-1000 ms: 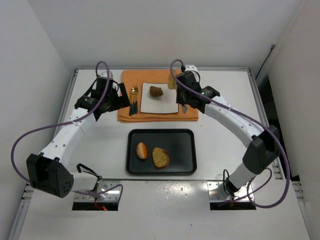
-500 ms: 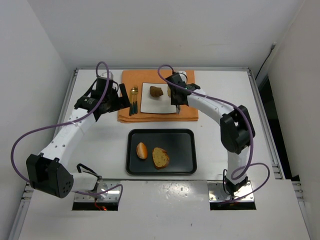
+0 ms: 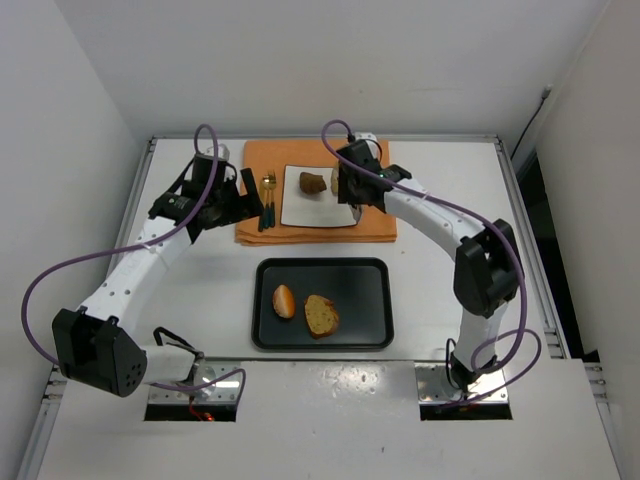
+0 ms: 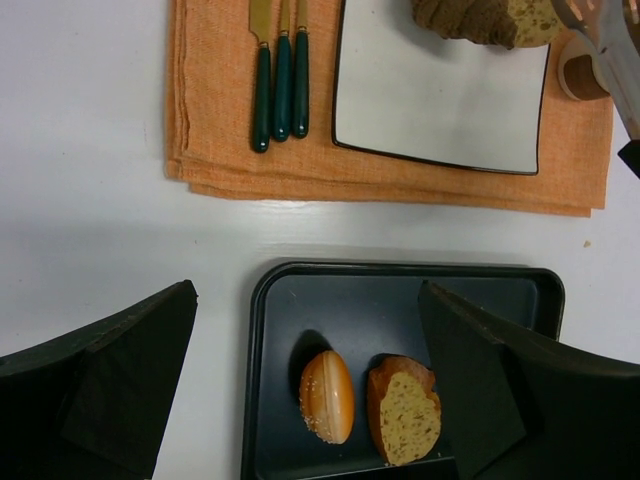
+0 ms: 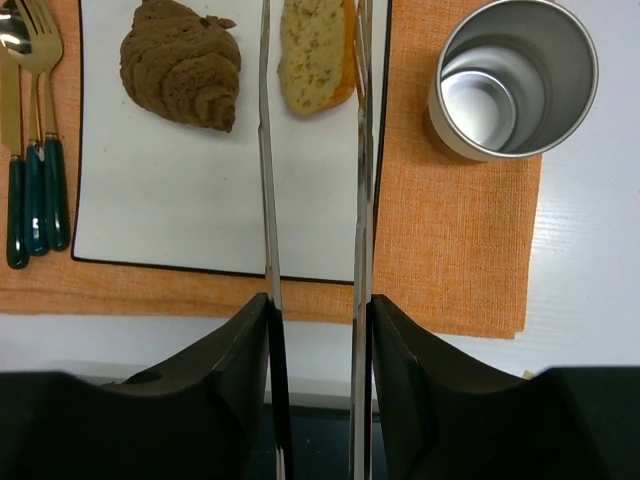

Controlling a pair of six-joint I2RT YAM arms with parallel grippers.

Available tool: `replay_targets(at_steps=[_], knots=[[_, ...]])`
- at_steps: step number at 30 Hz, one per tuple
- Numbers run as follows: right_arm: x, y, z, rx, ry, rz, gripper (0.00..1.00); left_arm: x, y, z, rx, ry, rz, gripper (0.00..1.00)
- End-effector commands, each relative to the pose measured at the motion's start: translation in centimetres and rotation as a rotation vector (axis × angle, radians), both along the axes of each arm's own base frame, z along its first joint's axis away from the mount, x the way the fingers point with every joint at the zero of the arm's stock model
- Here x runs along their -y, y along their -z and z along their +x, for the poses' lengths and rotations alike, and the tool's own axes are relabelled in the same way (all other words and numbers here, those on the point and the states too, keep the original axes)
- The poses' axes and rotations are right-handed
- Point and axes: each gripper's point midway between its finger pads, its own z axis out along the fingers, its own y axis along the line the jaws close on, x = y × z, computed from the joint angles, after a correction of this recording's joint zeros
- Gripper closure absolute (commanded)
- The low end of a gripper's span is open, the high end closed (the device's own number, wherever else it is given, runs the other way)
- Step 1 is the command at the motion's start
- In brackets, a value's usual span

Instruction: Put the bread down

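Top external shows only my right end effector (image 3: 342,186) over the white plate's (image 3: 320,212) far right corner. Left wrist: left end effector (image 4: 312,375) spread wide. Right wrist: bread (image 5: 315,52), pale seeded crumb, orange crust, at that corner between the tongs' arms; clamped or not, I cannot tell.

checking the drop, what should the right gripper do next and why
Probably open and release: the right gripper holds tongs around the bread slice over the white plate, beside the brown croissant, so it looks to be in place.
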Motion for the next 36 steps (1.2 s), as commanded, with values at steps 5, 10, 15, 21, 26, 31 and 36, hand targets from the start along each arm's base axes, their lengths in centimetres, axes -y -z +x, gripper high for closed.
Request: replay_targets(at_steps=[5,10,15,21,26,31,36], knots=[[-0.9,-7.0,-0.6,0.139,-0.027,0.093,0.57,-0.4,-1.7,0.0,0.054,-0.018,-0.027,0.01],[-1.6,-9.6,-5.1,0.164,-0.114,0.155,0.57,-0.4,-1.4,0.1,0.045,-0.019,-0.025,0.01],[-4.2,-8.9,-12.5,0.083,-0.328,0.198,0.58,-0.8,-1.1,0.3,0.041,-0.038,-0.006,0.01],[-7.0,-4.8,-21.2,-0.088,-0.492,0.185,0.58,-3.1,-1.0,0.9,0.037,-0.138,0.011,0.01],[-6.6,-2.9,-25.9,-0.180,-0.533,0.205,0.58,-3.8,-0.4,0.7,0.016,-0.164,-0.021,0.01],[-8.5,-2.0,-29.8,-0.247,-0.651,0.197,0.52,-4.4,-0.4,0.8,0.016,-0.183,-0.021,0.01],[-9.0,-0.5,-30.6,-0.264,-0.627,0.195,0.52,-4.2,-0.7,0.7,0.023,-0.175,-0.030,0.01]])
